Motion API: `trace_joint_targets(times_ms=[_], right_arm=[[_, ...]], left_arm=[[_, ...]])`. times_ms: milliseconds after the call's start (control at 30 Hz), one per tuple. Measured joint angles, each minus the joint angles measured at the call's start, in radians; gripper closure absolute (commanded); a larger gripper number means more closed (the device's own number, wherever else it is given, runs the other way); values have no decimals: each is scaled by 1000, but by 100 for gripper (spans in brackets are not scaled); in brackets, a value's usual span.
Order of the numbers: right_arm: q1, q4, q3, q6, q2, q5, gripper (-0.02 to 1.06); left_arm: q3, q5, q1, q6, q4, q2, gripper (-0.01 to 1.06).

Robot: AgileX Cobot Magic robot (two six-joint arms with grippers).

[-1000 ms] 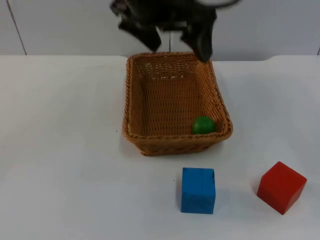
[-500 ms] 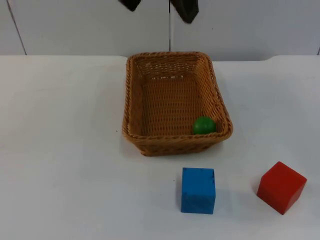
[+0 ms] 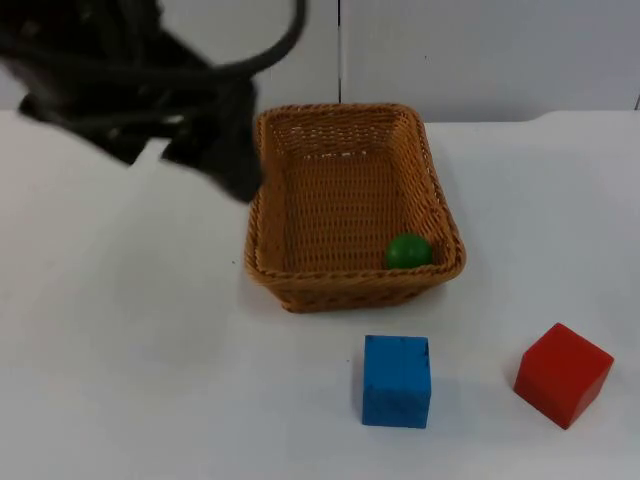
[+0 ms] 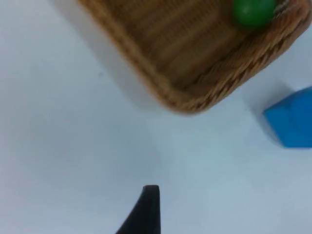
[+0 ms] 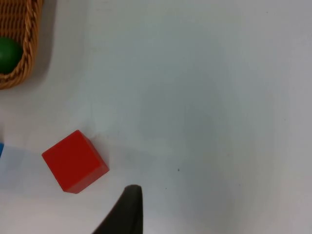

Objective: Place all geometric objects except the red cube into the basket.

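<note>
Three coloured pieces and one brown woven wicker basket [image 3: 352, 205] sit on the white table top [image 3: 120, 360]. The basket stands near the middle of the table, towards 12 o'clock, its long axis running away from the camera. Inside it, a small green ball [image 3: 408, 250] lies on the floor of the basket in the corner at about 5 o'clock, touching or nearly touching the near wall.

A blue cube [image 3: 396, 380] stands on the table outside the basket, at about 6 o'clock from it and a little towards the right, near the basket's near wall but apart from it. A red cube [image 3: 562, 374] stands at 3 o'clock from the blue cube, well apart from it and turned so that one corner faces the camera; it too is outside the basket.

The left gripper [image 3: 225, 160] hangs blurred above the table at 9 o'clock from the basket, just beside the far left part of its rim. Whether it is wide or narrow I cannot tell, and no object can be made out in it. Its wrist view takes in the basket's corner [image 4: 195, 63], the green ball [image 4: 252, 10] within, and an edge of the blue cube [image 4: 292, 124].

The right wrist view looks down on the red cube [image 5: 74, 161], the basket's corner [image 5: 19, 44] and the green ball [image 5: 8, 53]. One black fingertip [image 5: 124, 214] of the right gripper shows there above bare table; how its fingers stand I cannot tell.
</note>
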Motion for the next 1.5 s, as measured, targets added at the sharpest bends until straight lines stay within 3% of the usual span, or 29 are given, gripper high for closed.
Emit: trace_joint_targets(times_ms=[167, 500, 633, 733, 933, 1067, 1200, 1267, 1367, 1500], right_arm=[[0, 0, 0, 0, 0, 0, -1], [0, 0, 0, 0, 0, 0, -1], [0, 0, 0, 0, 0, 0, -1], [0, 0, 0, 0, 0, 0, -1], [0, 17, 0, 0, 0, 0, -1], [0, 104, 0, -54, 0, 7, -1], [0, 289, 0, -222, 0, 52, -1], [0, 331, 0, -259, 1, 67, 0], [0, 348, 0, -278, 14, 87, 2], [81, 351, 0, -276, 74, 103, 4]], left_arm=[[92, -18, 98, -6, 0, -75, 14], [229, -18, 379, -30, 0, -253, 14], [260, -18, 431, -30, 0, -309, 11], [269, -18, 439, -30, 0, -337, 0], [269, -18, 441, -30, 0, -366, 0], [269, -9, 441, -30, 4, -368, 0], [269, -3, 441, -30, 6, -368, 0], [269, -3, 441, -30, 8, -368, 0], [269, -3, 441, -30, 8, -368, 0], [269, -9, 441, -30, 8, -368, 0]])
